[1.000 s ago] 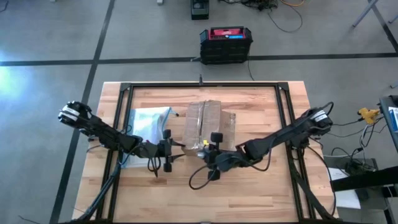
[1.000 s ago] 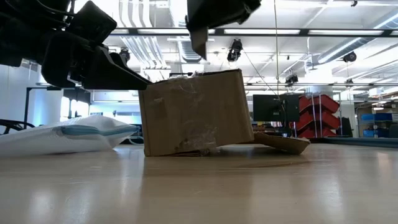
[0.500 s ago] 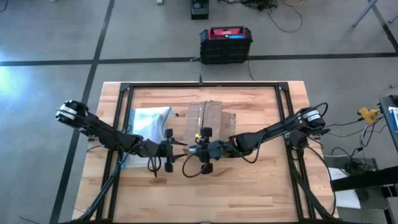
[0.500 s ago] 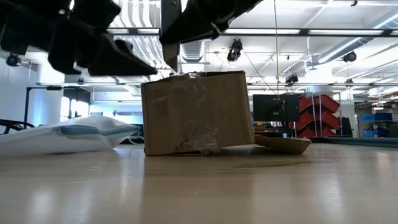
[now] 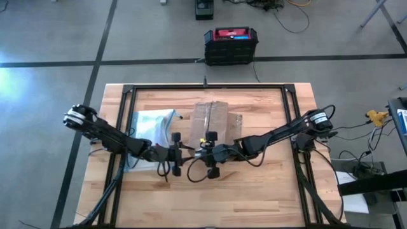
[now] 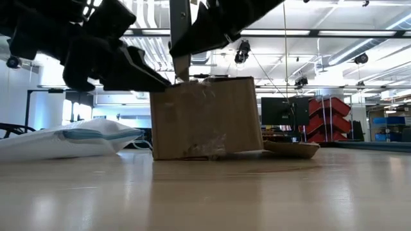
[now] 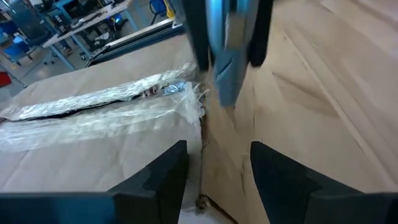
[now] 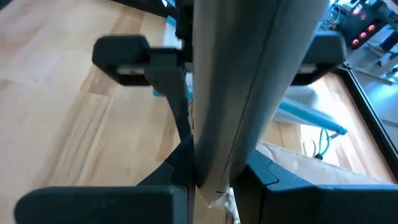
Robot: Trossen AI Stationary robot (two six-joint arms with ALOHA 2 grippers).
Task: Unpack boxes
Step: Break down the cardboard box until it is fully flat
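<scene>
Clear pouch (image 5: 151, 125) on table (image 5: 267, 191); black-red case (image 5: 231, 44) beyond.

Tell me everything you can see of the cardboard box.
The cardboard box is plain brown corrugated board, near the table's middle, resting on the wood. Crinkled shiny clear tape runs along its top seam and down the near face. One flap lies folded out flat on the table. The left gripper, fingers apart, is at its near upper edge; the right gripper holds a flat blade-like tool down at that taped edge. A clear pouch lies beside it.
</scene>
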